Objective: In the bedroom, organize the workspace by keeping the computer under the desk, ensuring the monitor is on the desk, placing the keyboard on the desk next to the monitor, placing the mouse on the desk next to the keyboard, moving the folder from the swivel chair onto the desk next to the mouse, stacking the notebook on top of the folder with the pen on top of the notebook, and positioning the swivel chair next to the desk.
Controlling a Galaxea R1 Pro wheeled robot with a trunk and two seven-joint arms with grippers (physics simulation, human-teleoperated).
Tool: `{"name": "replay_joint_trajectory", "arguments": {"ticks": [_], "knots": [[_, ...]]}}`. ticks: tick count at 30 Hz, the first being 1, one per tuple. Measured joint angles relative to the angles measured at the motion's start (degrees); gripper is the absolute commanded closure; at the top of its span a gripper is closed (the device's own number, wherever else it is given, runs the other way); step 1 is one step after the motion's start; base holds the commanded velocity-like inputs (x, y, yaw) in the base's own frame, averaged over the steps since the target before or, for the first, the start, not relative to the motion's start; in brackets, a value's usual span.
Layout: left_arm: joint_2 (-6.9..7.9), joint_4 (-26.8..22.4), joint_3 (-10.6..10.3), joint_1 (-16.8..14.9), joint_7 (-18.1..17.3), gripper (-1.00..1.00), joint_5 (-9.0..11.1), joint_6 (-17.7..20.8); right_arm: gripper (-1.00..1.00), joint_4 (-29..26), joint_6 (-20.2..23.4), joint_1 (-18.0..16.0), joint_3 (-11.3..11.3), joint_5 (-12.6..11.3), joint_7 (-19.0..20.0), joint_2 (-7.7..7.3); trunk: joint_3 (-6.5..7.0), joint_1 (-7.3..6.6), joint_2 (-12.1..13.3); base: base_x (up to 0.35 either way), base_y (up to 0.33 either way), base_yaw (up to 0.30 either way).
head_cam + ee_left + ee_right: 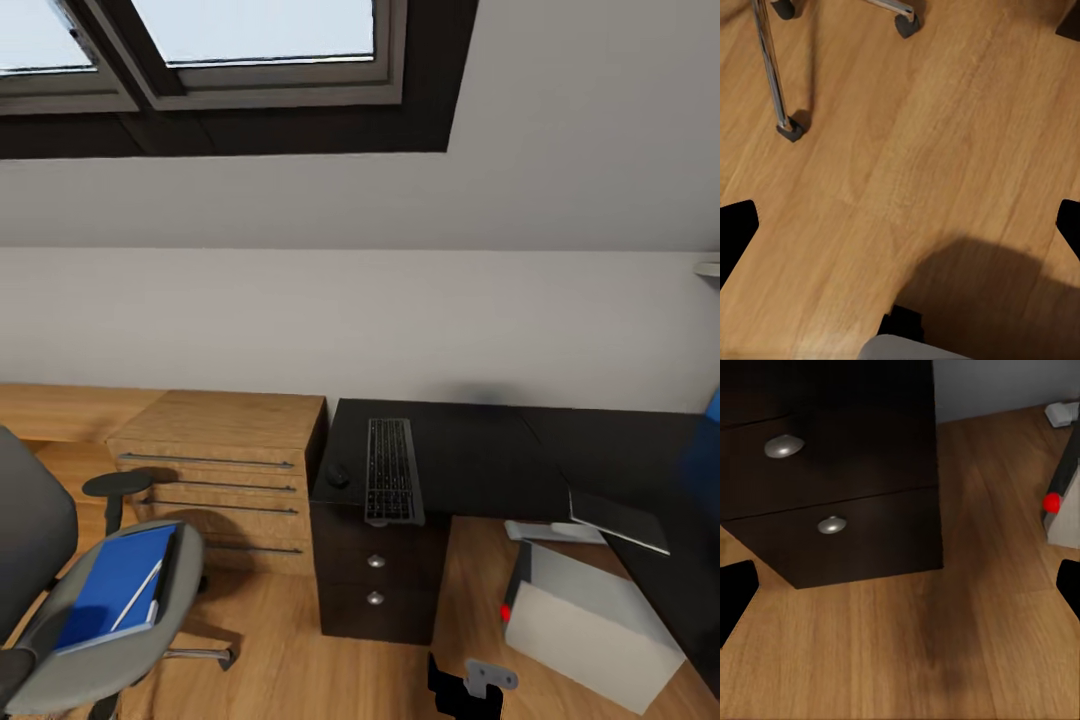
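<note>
The black desk (470, 450) stands against the grey wall. On its left end lie the keyboard (390, 470) and, just left of it, the mouse (337, 476). The computer (590, 625) sits on the floor under the desk, its red light (1052, 502) showing. At the left stands the swivel chair (60, 660), apart from the desk, with the blue folder (115, 590) on its seat and the white pen (137, 595) lying on the folder. The monitor is out of view. My left gripper (904, 229) hangs open over bare floor by the chair's castors (789, 132). My right gripper (902, 592) is open, facing the desk's drawers (832, 525).
A light oak cabinet (225, 470) stands left of the desk. A thin dark slab with a pale edge (618, 520) lies on the desk's right wing; I cannot tell what it is. A blurred blue shape (705, 440) is at the right edge. Skylights (260, 40) are overhead.
</note>
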Motion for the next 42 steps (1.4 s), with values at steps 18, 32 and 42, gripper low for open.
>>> {"name": "replay_joint_trajectory", "arguments": {"ticks": [18,32,42], "knots": [[0.03,0.2,-0.03,-0.01,-0.01,-1.0,-0.02,-0.05,-1.0,-0.03,-0.32,0.01,-0.06,0.05,0.05,-0.15,0.23,0.0,0.0,0.009,-0.1,0.033],[0.15,0.2,-0.02,-0.01,-0.01,-1.0,-0.02,-0.13,-1.0,-15.91,2.03,-0.13,-0.51,-0.2,-7.31,-3.67,0.23,0.0,0.0,0.0,-0.003,0.0],[0.26,0.2,-0.02,-0.01,-0.01,-1.0,-0.02,-0.14,-1.0,-40.33,25.64,-0.13,-0.74,0.36,-27.72,-10.16,0.23,0.0,0.0,0.0,0.0,0.0]]}}
